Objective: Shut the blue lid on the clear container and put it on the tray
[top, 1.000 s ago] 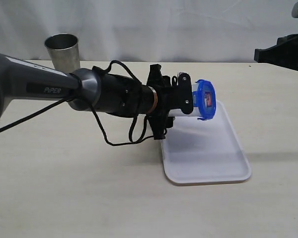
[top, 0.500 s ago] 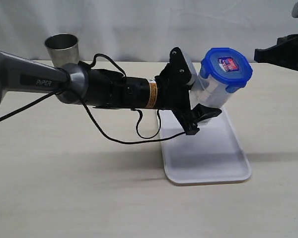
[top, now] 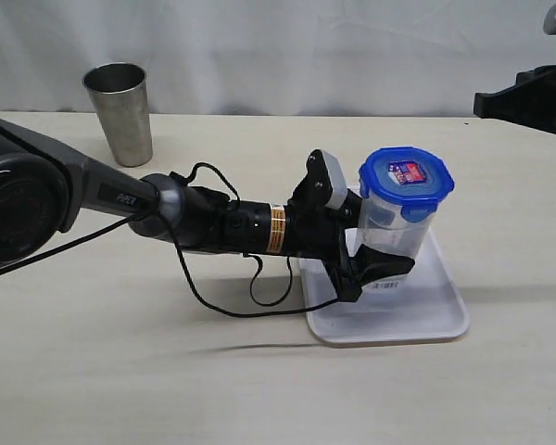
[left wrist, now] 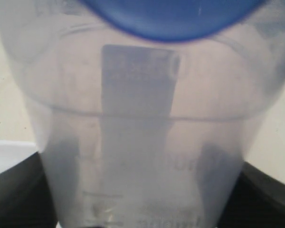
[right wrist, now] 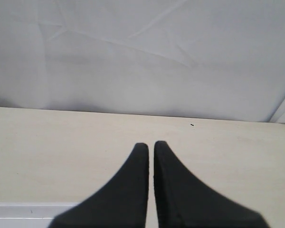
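The clear container (top: 395, 234) stands upright over the white tray (top: 417, 313), with the blue lid (top: 406, 173) seated on its top. My left gripper (top: 378, 248) is shut on the container's lower body, one black finger (top: 385, 268) showing in front of it. Whether the base touches the tray I cannot tell. The left wrist view is filled by the container (left wrist: 142, 142), with the lid (left wrist: 171, 16) at one edge. My right gripper (right wrist: 150, 148) is shut on nothing, held high at the far right, away from the container.
A grey steel cup (top: 120, 111) stands at the back left of the beige table. A black cable (top: 232, 297) loops under the left arm. The right arm (top: 528, 97) hangs above the table's far right corner. A white curtain closes the back.
My left gripper has turned the lidded container from lying sideways to upright over the tray. The right arm has not moved.
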